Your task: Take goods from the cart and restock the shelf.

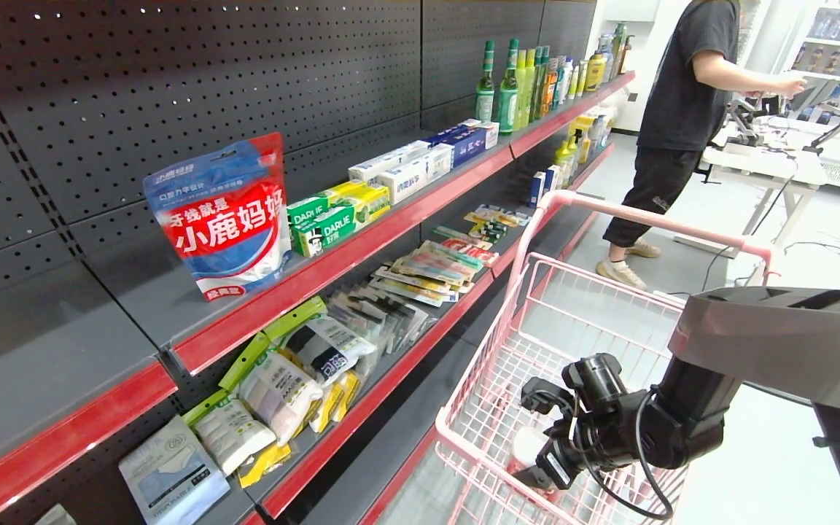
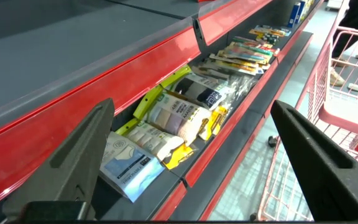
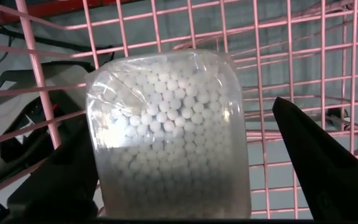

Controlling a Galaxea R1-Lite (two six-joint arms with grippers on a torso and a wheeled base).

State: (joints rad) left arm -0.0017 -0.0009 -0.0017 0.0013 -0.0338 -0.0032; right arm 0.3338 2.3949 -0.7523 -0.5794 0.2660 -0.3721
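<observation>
Down in the pink cart [image 1: 609,211], the right gripper [image 3: 174,118] stands with its jaws spread wide and nothing clamped; its two dark fingers [image 3: 319,165] flank a clear pack [image 3: 166,155] stuffed with small white round heads, one finger close beside the pack, the other well apart from it. The pack lies against the cart's wire mesh at the near end of the basket; it looks light, its thin walls likely to give under a squeeze and its glossy film likely to slip, so the sound hold is judged to be across the middle, on the two side walls, with gentle pressure. The right arm [image 1: 682,415] bends over the cart's rim, its wrist pitched steeply down into the basket. The left gripper [image 2: 191,104] hangs parted and empty just beside the lower shelf [image 2: 241,118], looking along a row of soft packets [image 2: 179,118]; on the tier above, a blue-and-red bag [image 1: 227,215] stands upright with bare board to its left, a likely spot for restocking.
</observation>
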